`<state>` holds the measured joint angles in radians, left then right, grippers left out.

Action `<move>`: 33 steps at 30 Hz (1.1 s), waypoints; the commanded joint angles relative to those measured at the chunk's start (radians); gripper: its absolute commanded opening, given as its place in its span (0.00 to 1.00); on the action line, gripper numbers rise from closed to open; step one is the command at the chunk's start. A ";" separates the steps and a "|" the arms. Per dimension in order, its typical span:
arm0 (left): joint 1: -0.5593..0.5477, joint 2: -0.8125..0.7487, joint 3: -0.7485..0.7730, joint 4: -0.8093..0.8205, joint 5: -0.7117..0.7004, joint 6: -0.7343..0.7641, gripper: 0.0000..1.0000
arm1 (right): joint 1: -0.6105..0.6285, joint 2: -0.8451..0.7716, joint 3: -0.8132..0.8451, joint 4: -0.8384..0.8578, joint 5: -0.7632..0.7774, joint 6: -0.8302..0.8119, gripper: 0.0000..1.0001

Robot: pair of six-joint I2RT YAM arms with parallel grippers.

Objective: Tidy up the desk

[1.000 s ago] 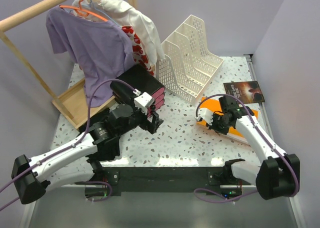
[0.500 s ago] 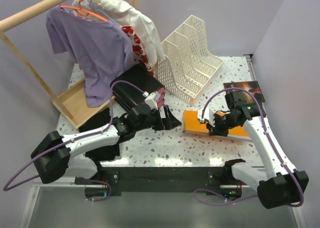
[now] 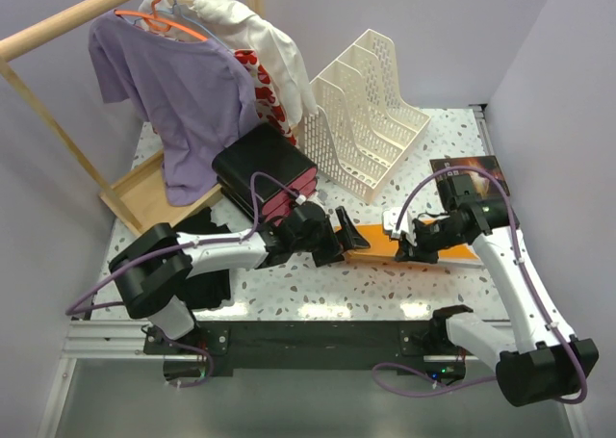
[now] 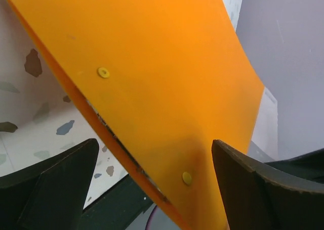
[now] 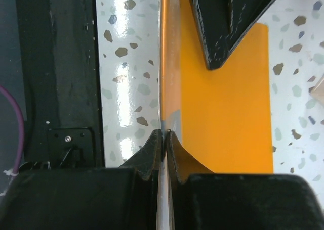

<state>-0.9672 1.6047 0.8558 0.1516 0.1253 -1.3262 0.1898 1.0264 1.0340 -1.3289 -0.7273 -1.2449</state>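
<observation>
Pinching the near edge of a flat orange plastic folder, the right gripper has its jaws drawn almost together, with only the thin sheet between them. The right wrist view shows that grip plainly: the two black fingertips meet on the folder's edge, and the orange surface runs away ahead of them over the desk, the white tabletop with dark terrazzo speckles. The left gripper stands wide open at the folder's other end. In the left wrist view its two black fingers sit well apart on either side of the orange sheet, which passes between them; I cannot tell whether either finger touches it. One of these fingers also shows at the top of the right wrist view, lying over the orange surface. The folder slants a little, and the desk shows under its edge below the left gripper. The desk spreads beneath both grippers and on toward the far wall. Beyond the left gripper stands a white perforated plastic file rack, and to that gripper's left lies a black box with pink sides. Farther left hangs a purple T-shirt over a light wooden rack base. Just beyond the right gripper lies a dark printed booklet.
</observation>
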 commanded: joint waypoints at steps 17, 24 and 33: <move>-0.005 -0.178 0.130 -0.027 -0.050 0.200 0.00 | 0.005 -0.064 0.224 -0.149 0.008 0.073 0.00; -0.002 -0.264 0.262 -0.144 -0.184 0.268 0.00 | 0.005 -0.098 0.247 -0.033 0.092 0.151 0.54; 0.038 -0.203 0.448 -0.213 -0.256 0.150 0.00 | 0.008 -0.103 0.325 0.111 0.106 0.298 0.99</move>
<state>-0.9554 1.3743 1.1690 -0.0528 -0.0689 -1.1252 0.1970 0.9291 1.2865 -1.3247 -0.6582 -1.0397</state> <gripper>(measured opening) 0.197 0.940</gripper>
